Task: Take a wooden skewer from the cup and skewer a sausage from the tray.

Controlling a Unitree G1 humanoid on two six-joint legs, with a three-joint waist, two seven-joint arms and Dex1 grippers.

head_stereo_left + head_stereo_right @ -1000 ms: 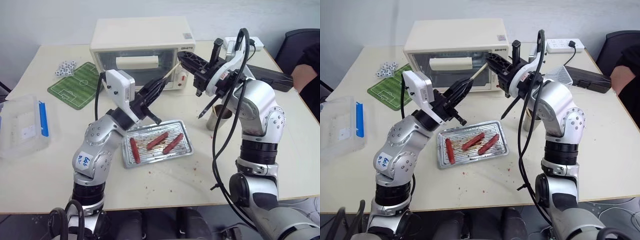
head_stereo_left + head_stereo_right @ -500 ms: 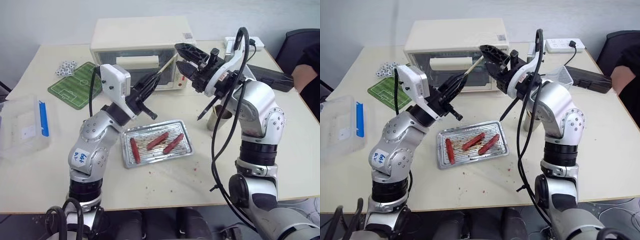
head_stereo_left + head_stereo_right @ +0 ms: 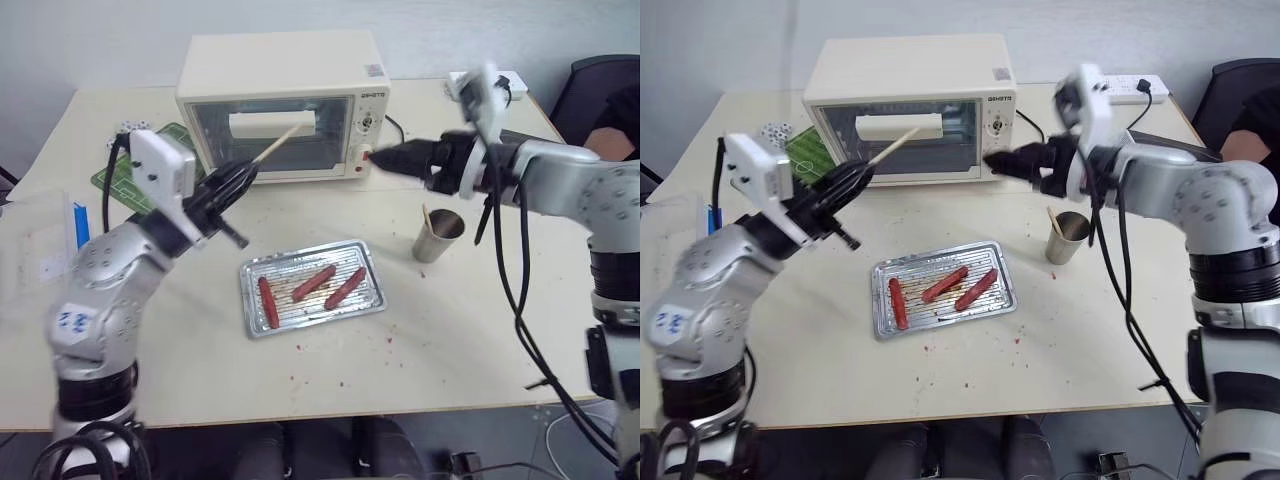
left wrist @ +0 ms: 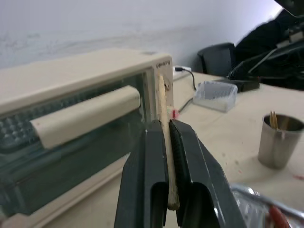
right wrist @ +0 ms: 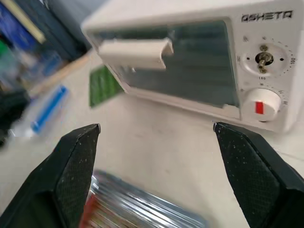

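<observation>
Wooden skewer (image 4: 162, 124) is clamped between the fingers of the left hand (image 3: 226, 187), held clear above the surface at the left, free end angled toward the far oven (image 3: 283, 105), ready for piercing. Right hand (image 5: 156, 147) stands apart and empty, above the cup (image 3: 437, 236) at right. Three sausages lie untouched in the tray (image 3: 258, 273), near centre; target sausage (image 3: 314, 282) awaits

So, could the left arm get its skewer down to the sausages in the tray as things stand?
Probably yes. The left gripper is shut on the wooden skewer, beside the tray. Nothing covers the sausages, and the right gripper hangs off by the toaster oven.
</observation>
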